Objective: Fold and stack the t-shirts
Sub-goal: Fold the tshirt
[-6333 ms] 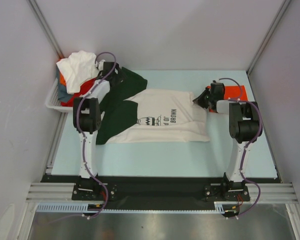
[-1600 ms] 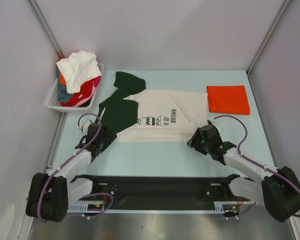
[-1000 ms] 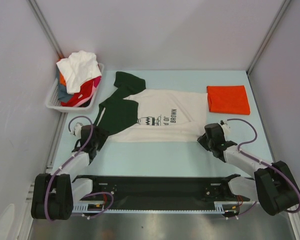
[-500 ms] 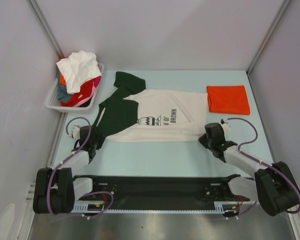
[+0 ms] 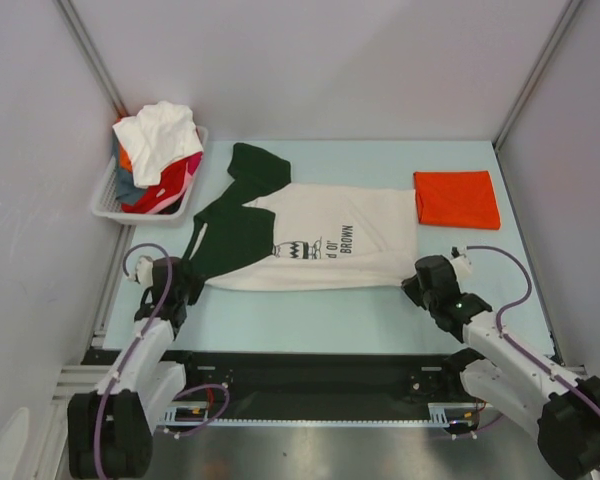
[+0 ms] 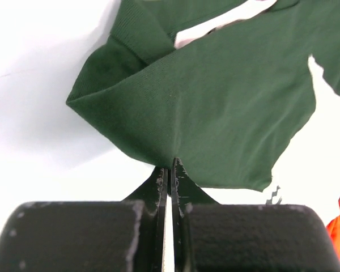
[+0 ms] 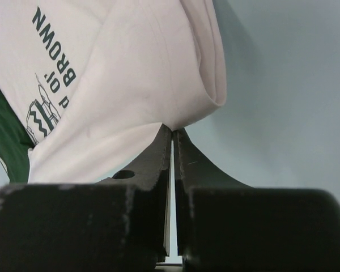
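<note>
We pinch the green sleeve [image 6: 204, 102] in our left gripper [image 6: 170, 164] and the cream hem [image 7: 158, 85] in our right gripper [image 7: 172, 133]. The t-shirt [image 5: 325, 250] lies flat ahead of the closed fingers [image 6: 157, 184]. Such shallow bites could slip once we lift.

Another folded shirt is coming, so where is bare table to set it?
Bare: the far strip between cream t-shirt, orange t-shirt and back wall; the near strip between the cream hem and black rail. Crowded: the basket corner.

printed t-shirt [image 5: 320, 245] is spread centrally on table [image 5: 310, 310]; folded t-shirt [image 5: 457, 199] is laid just beside its far-right corner; basket [image 5: 108, 212] of piled shirts [image 5: 158, 140] is set far-left.
</note>
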Tool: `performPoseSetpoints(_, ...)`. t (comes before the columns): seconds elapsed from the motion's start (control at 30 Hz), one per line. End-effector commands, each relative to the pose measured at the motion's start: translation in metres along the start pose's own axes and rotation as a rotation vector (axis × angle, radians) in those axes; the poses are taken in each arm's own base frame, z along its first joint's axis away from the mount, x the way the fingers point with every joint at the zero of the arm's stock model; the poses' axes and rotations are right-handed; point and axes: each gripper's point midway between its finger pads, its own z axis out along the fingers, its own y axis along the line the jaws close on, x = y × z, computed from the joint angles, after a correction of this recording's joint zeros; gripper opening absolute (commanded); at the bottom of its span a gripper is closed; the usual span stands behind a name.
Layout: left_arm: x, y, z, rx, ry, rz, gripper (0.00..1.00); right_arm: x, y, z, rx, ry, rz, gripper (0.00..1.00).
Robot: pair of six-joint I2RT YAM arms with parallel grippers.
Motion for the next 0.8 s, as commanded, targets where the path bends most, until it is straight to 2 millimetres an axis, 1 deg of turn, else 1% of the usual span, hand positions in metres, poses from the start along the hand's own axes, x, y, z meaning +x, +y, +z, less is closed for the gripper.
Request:
performPoseSetpoints(0.0,-0.013,0.015,-0.017,-0.065,-0.056,0.002,0.00,0.009,-0.042,-0.013,0.160,0.013,0.039,0.00)
performPoseSetpoints(0.03,-0.013,0.017,-0.020,-0.071,-0.059,-0.002,0.00,0.013,-0.044,-0.016,0.166,0.033,0.046,0.00)
performPoseSetpoints(0.07,-0.011,0.023,-0.023,-0.091,-0.054,-0.003,0.01,0.019,-0.052,-0.021,0.199,0.062,0.040,0.00)
performPoseSetpoints(0.1,-0.013,0.022,-0.026,-0.078,-0.068,-0.006,0.01,0.024,-0.052,-0.025,0.201,0.087,0.061,0.00)
performPoseSetpoints(0.2,-0.014,0.029,-0.031,-0.102,-0.074,-0.005,0.01,0.036,-0.058,-0.036,0.238,0.138,0.048,0.00)
performPoseSetpoints(0.23,-0.015,0.032,-0.034,-0.108,-0.086,-0.006,0.04,0.039,-0.062,-0.041,0.261,0.153,0.033,0.00)
performPoseSetpoints(0.27,-0.016,0.032,-0.035,-0.107,-0.091,-0.005,0.12,0.041,-0.056,-0.045,0.249,0.160,0.030,0.12)
performPoseSetpoints(0.3,-0.015,0.034,-0.035,-0.108,-0.092,-0.002,0.26,0.040,-0.051,-0.047,0.237,0.157,0.024,0.20)
performPoseSetpoints(0.33,-0.014,0.034,-0.035,-0.099,-0.088,0.001,0.63,0.040,-0.047,-0.050,0.229,0.157,0.008,0.30)
performPoseSetpoints(0.37,-0.015,0.031,-0.037,-0.085,-0.088,0.016,0.78,0.037,-0.049,-0.054,0.247,0.151,-0.009,0.44)
performPoseSetpoints(0.4,-0.016,0.027,-0.038,-0.072,-0.090,0.026,0.89,0.027,-0.036,-0.058,0.222,0.114,-0.022,0.49)
performPoseSetpoints(0.43,-0.018,0.025,-0.040,-0.062,-0.094,0.033,0.97,0.023,-0.033,-0.060,0.223,0.098,-0.054,0.51)
performPoseSetpoints(0.47,-0.022,0.021,-0.043,-0.046,-0.105,0.052,0.99,0.013,-0.030,-0.061,0.224,0.060,-0.080,0.54)
performPoseSetpoints(0.5,-0.027,0.013,-0.046,-0.027,-0.120,0.059,1.00,0.005,-0.020,-0.062,0.200,0.038,-0.101,0.54)
performPoseSetpoints(0.53,-0.033,0.004,-0.048,0.004,-0.139,0.094,1.00,0.001,-0.010,-0.059,0.171,0.020,-0.129,0.52)
performPoseSetpoints(0.57,-0.034,-0.007,-0.050,0.043,-0.131,0.122,1.00,-0.003,-0.006,-0.057,0.156,0.008,-0.213,0.49)
performPoseSetpoints(0.6,-0.038,-0.019,-0.052,0.067,-0.127,0.146,1.00,-0.011,-0.002,-0.054,0.157,-0.016,-0.243,0.46)
performPoseSetpoints(0.63,-0.038,-0.024,-0.052,0.074,-0.112,0.167,1.00,-0.019,0.010,-0.054,0.136,-0.029,-0.263,0.42)
performPoseSetpoints(0.67,-0.036,-0.034,-0.052,0.105,-0.088,0.210,1.00,-0.021,0.013,-0.048,0.145,-0.016,-0.323,0.38)
performPoseSetpoints(0.7,-0.034,-0.042,-0.048,0.103,-0.062,0.238,1.00,-0.026,0.015,-0.044,0.160,-0.014,-0.327,0.37)
performPoseSetpoints(0.73,-0.033,-0.046,-0.046,0.099,-0.051,0.253,1.00,-0.038,0.014,-0.039,0.183,-0.015,-0.319,0.37)
performPoseSetpoints(0.77,-0.034,-0.051,-0.044,0.101,-0.052,0.262,1.00,-0.038,0.024,-0.032,0.150,0.037,-0.343,0.36)
